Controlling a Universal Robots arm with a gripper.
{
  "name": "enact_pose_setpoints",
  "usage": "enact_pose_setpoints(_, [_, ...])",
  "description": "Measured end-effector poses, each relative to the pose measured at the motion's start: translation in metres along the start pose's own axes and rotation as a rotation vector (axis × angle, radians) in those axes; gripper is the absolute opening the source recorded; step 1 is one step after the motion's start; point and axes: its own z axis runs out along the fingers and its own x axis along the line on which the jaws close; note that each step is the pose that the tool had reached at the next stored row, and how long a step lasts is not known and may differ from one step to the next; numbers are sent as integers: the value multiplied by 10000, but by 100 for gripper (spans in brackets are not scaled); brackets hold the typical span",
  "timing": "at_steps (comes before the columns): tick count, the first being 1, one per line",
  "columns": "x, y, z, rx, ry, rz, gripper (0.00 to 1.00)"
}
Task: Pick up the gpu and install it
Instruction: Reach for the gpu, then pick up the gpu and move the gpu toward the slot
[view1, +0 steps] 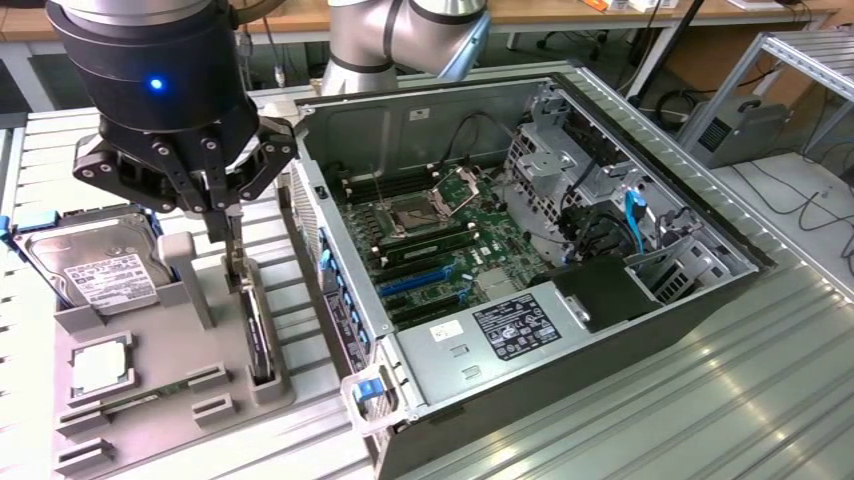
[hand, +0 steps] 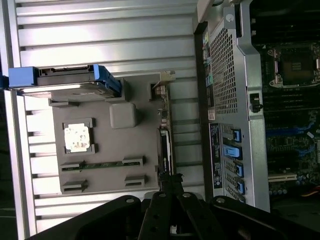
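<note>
The gpu (view1: 256, 325) is a thin black card standing on edge in a slot of the grey holder tray (view1: 160, 375), at the exterior view's left of the open PC case (view1: 534, 250). My gripper (view1: 230, 248) hangs straight over the card's far end. Its fingers (view1: 222, 215) are pressed together just above the card's top edge, and the card still sits in its slot. In the wrist view the gripper (hand: 170, 181) overlaps the end of the gpu (hand: 164, 147), seen edge-on. Blue expansion slots (view1: 420, 283) lie on the motherboard inside the case.
The tray also holds a silver hard drive (view1: 96, 262) with a white label, a square CPU chip (view1: 99, 366) and a memory stick (view1: 147, 397). A grey post (view1: 187, 275) stands close beside the fingers. The case wall (view1: 310, 215) rises just past the tray.
</note>
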Motion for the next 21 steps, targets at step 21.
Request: enact_pose_setpoints(21, [1, 0, 0, 0, 0, 1, 42])
